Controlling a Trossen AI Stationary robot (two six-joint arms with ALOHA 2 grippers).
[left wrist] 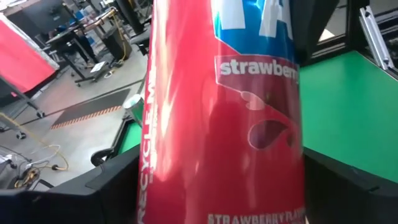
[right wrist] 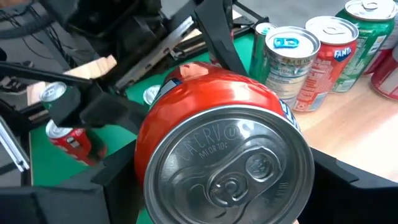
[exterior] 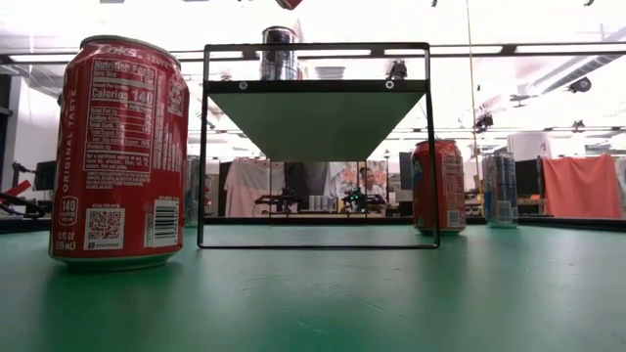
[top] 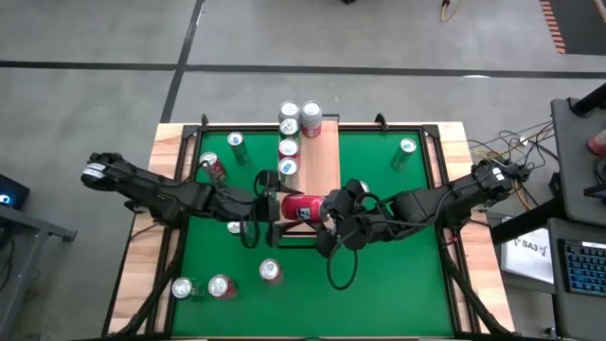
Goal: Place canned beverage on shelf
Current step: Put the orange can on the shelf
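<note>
Bench (top: 379,275): green top, pale wood rim. You've got loose cans standing all round the shelf.
Far-left cans: two at the near left corner (top: 180,287) and (top: 221,286); two more at the far left (top: 235,142) and (top: 213,169).
Cola can (exterior: 119,152): upright, big at the left of the low view, nutrition label facing you.
Left gripper (top: 263,205): reaches in from the left to the strawberry can's base end. Jaws stand apart, one either side of the can.
Strawberry can (top: 301,206): red w/ blue band, lying on its side betw. both grippers at the shelf's near end. Can't tell if it touches the board.
Shelf (top: 327,156): reddish wood board on a low dark frame, mid-bench, running front to back.
Cans on shelf: five upright, four along its left edge; a pair at the far end (top: 289,114) and (top: 310,114), then singles (top: 289,147) and (top: 289,169) nearer you.
Right gripper (top: 329,213): comes in from the right. Jaws clamped on the strawberry can at its lid end; the pull-tab faces the right wrist view.
Right-side can (top: 405,152): green, upright, alone at the far right, well apart from the shelf.
</note>
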